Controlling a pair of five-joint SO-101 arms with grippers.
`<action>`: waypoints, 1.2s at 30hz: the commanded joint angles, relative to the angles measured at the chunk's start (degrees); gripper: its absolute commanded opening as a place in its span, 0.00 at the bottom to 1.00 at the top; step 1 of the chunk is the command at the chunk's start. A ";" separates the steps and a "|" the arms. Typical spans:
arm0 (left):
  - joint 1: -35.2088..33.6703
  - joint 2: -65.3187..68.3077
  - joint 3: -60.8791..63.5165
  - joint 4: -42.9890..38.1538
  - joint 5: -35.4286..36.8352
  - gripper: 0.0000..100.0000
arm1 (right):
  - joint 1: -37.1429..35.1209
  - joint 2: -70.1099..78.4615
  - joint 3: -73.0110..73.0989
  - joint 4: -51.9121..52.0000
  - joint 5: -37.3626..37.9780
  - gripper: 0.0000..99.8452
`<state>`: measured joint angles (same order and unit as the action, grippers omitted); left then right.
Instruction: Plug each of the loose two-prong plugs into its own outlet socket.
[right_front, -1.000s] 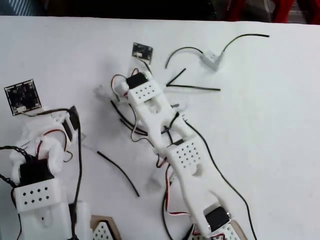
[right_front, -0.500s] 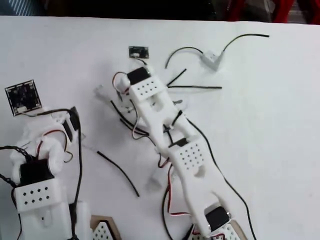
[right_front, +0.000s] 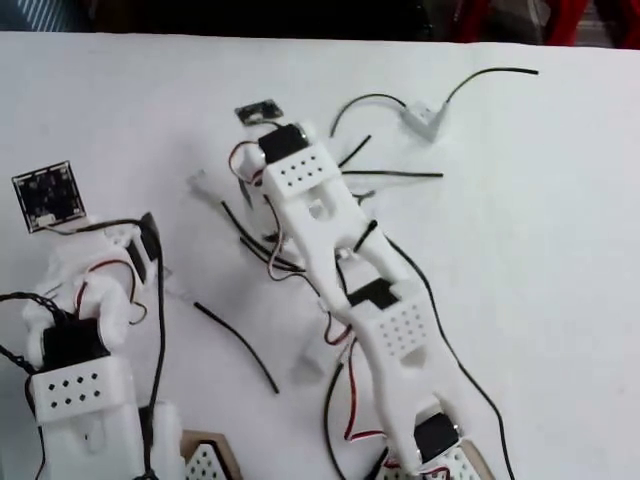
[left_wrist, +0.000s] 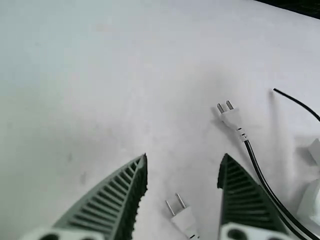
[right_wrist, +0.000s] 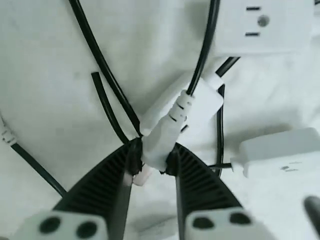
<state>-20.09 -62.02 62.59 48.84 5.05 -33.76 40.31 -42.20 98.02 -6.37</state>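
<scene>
Plainly, the right end effector (right_wrist: 151, 150) had its fingers pinched tight on a white plug (right_wrist: 160, 136). It gripped the body low down, while the ribbed collar and black cord (right_wrist: 206, 45) ran on beyond the fingertips. Under that plug, just ahead of the fingertips, lay a white block (right_wrist: 205, 102) whose kind I could not tell. Farther ahead sat an outlet socket (right_wrist: 265, 22), face up with its slots showing. A pale box (right_wrist: 280, 155) lay just beside one finger, apart from the plug. Other black cords crossed the bench (right_wrist: 45, 60) around the fingers.

The left end effector (left_wrist: 184, 157) stood wide open, holding nothing. A small plug (left_wrist: 184, 220) lay on the bench between its two fingers, touching neither, prongs pointing away from the wrist. Beyond the fingertips, well apart, a corded plug (left_wrist: 230, 116) lay with its prongs likewise pointing away, its black lead trailing back past one finger. From above, the right arm (right_front: 335, 240) stretched across the middle of the bench, and the left arm (right_front: 80, 300) sat folded near its edge.
</scene>
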 joint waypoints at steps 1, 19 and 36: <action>-0.48 -1.54 -0.35 -1.32 0.53 0.23 | -1.36 -10.95 7.21 0.48 2.90 0.02; -0.48 -1.54 -0.35 -1.41 0.53 0.23 | -5.05 -20.53 40.00 -8.40 9.41 0.14; -0.48 -1.54 -0.35 -1.41 0.53 0.23 | -4.44 -14.99 40.00 -11.74 -1.93 0.15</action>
<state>-20.09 -62.02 62.59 48.66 5.05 -38.24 24.75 -1.67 86.59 -7.69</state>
